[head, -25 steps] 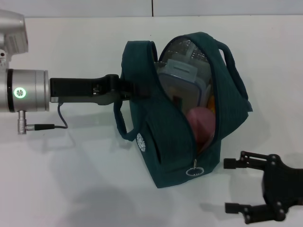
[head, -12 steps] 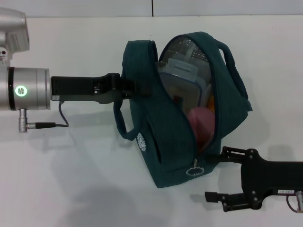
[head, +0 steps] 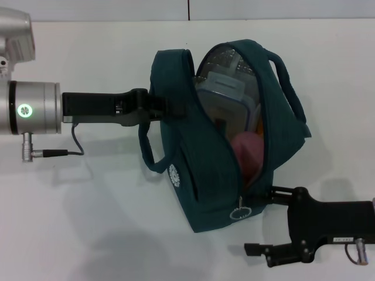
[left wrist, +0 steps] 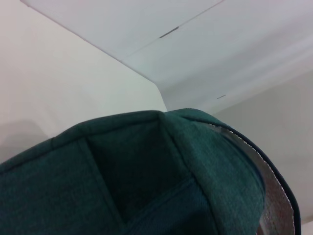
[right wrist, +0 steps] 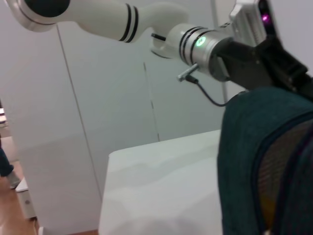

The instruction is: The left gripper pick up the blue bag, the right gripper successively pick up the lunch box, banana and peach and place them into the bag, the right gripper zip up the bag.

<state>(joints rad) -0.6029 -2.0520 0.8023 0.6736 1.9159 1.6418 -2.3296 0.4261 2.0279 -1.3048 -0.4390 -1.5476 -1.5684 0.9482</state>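
right gripper (head: 258,225) has slid in from the near right, jaws spread around the zipper pull (head: 240,206), not pinching it yet | blue bag (head: 187,152) on the table, open, lunch box (head: 225,96) and peach (head: 249,146) inside, so zipping's next | left gripper (head: 167,108) clamped on the bag's far-left wall
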